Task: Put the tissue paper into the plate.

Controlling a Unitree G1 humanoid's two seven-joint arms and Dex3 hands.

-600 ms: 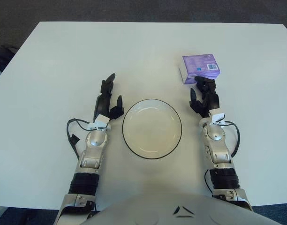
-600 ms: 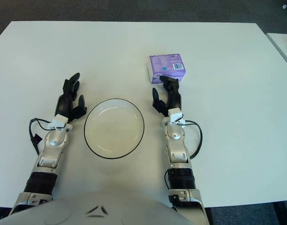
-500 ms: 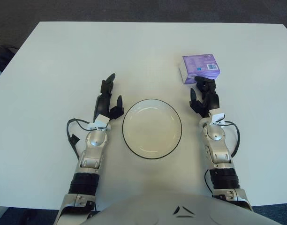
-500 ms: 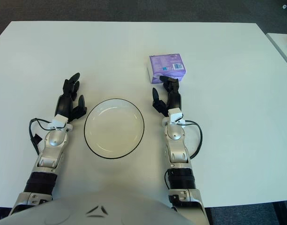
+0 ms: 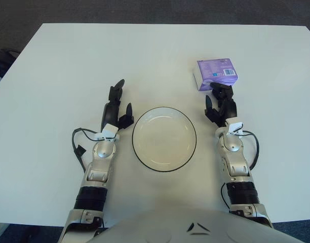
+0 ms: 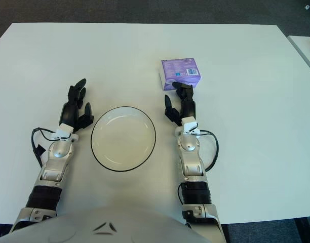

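My left hand (image 5: pixel 116 107) shows idle and spread left of the empty plate (image 5: pixel 164 138), while my right hand (image 5: pixel 221 105), fingers apart and holding nothing, sits just short of the tissue pack (image 5: pixel 216 74), which lies straight ahead of it, so I judge the right is nearer.

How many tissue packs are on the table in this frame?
1. The purple tissue pack lies on the white table, beyond the right hand and outside the plate. Nothing suggests another is hidden.
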